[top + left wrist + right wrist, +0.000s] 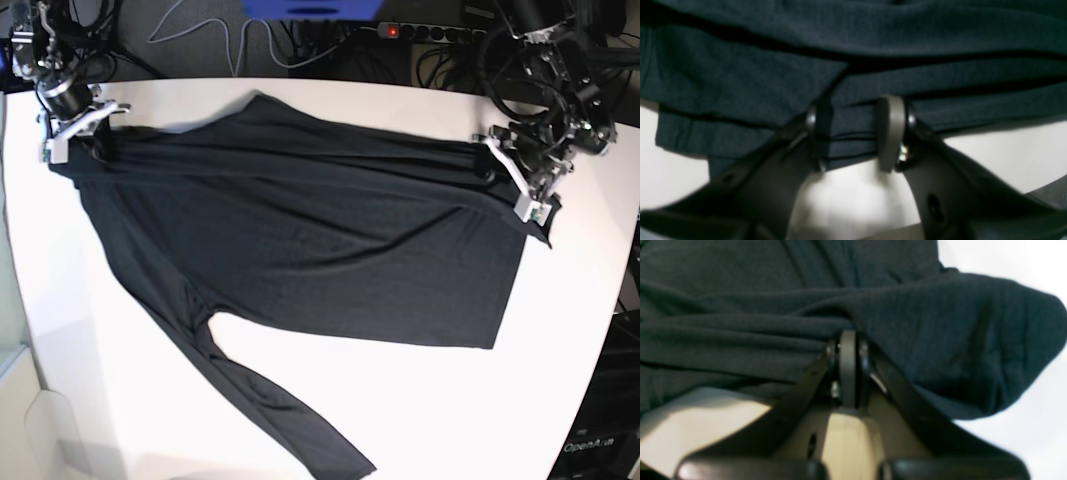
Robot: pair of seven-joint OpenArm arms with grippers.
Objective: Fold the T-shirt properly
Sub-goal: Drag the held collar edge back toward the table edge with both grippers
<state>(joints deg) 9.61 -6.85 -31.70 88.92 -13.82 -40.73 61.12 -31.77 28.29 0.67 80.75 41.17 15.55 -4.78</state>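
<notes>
The large, plain black long-sleeved T-shirt [300,220] of thin wrinkled fabric lies spread across the white table [420,410], 1 sleeve trailing toward the near edge. The left pincer [853,136] clamps bunched layers at one side; the right pincer [847,370], fully closed, pinches fabric at the opposite side.

The word "OpenArm" reads in pale letters on a dark box [597,447] beyond the bench's [560,330] lower right corner. Nothing else is legible.
</notes>
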